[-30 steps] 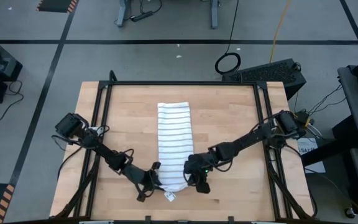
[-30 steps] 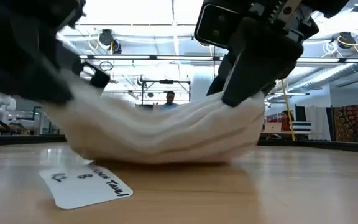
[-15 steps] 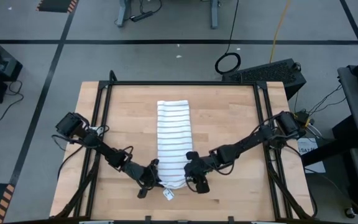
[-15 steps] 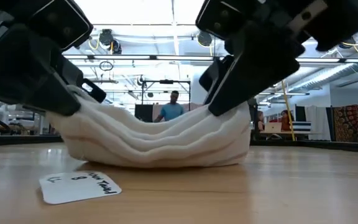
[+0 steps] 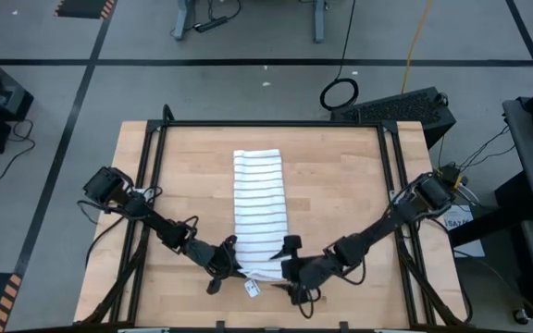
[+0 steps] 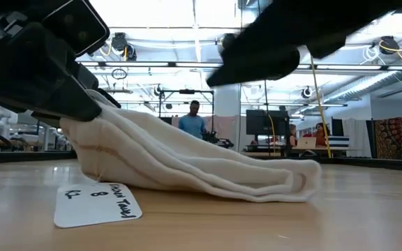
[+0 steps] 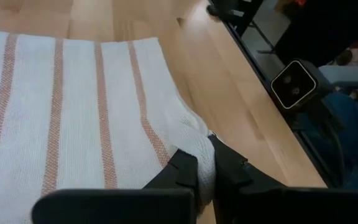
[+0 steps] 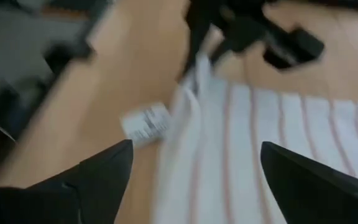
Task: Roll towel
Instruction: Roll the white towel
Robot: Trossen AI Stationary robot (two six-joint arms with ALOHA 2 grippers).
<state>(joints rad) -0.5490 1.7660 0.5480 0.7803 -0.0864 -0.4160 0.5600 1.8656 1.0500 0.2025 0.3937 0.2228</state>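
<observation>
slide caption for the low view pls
Left gripper lifts one corner of the striped towel; open right gripper clear above the slumped far end.

Count of things on and around the workbench
One striped towel (image 5: pixel 259 215), one white tag (image 6: pixel 96 203), two grippers, left (image 5: pixel 226 271) and right (image 5: pixel 291 270), one wooden table (image 5: pixel 340 185), one person (image 6: pixel 193 123) behind

towel (image 5: pixel 259 215) mid-table (image 5: pixel 340 176); left hand (image 5: pixel 229 271) at near-left corner; right hand (image 5: pixel 291 271) near-right

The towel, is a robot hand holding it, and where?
Yes. The left end effector is shut on the towel, pinching its near corner. The right end effector is open and holds nothing.
</observation>
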